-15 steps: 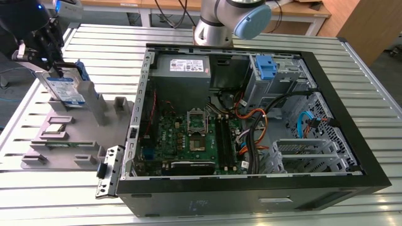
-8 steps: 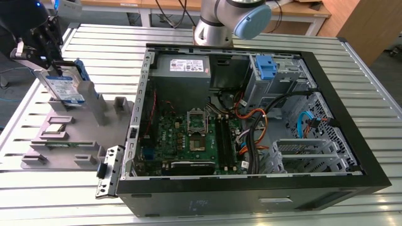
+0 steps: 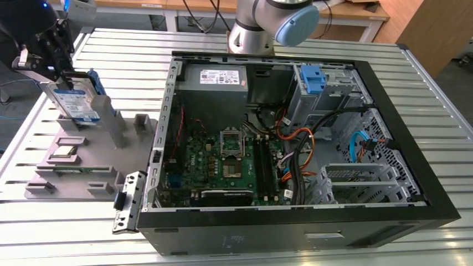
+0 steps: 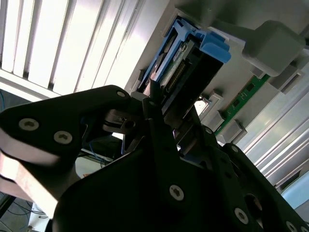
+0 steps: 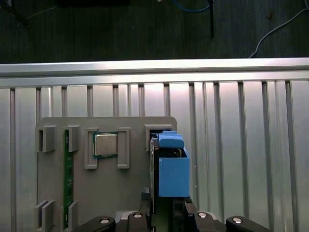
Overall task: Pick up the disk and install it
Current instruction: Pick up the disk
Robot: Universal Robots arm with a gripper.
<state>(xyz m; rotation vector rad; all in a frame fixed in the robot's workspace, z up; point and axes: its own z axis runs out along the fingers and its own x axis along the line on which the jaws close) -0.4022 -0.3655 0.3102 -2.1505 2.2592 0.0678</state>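
Disk point(image 3: 77, 108): silver, blue-and-white label, blue edge bracket. Upright at a corner of grey holder point(image 3: 70, 185), by the counter point(image 3: 118, 44) edge on the exterior view's left. End effector point(image 3: 66, 82) pinching its top edge.

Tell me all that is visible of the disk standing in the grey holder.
The disk is a flat rectangular drive of silver-looking metal, with a blue-and-white label on its face and a blue plastic bracket around its edges. It stands upright on one edge in a slot of the grey holder, at the exterior view's left of the open computer case. In the second wrist view a connector shows at one end. The gripper is at its upper end, pinching it.
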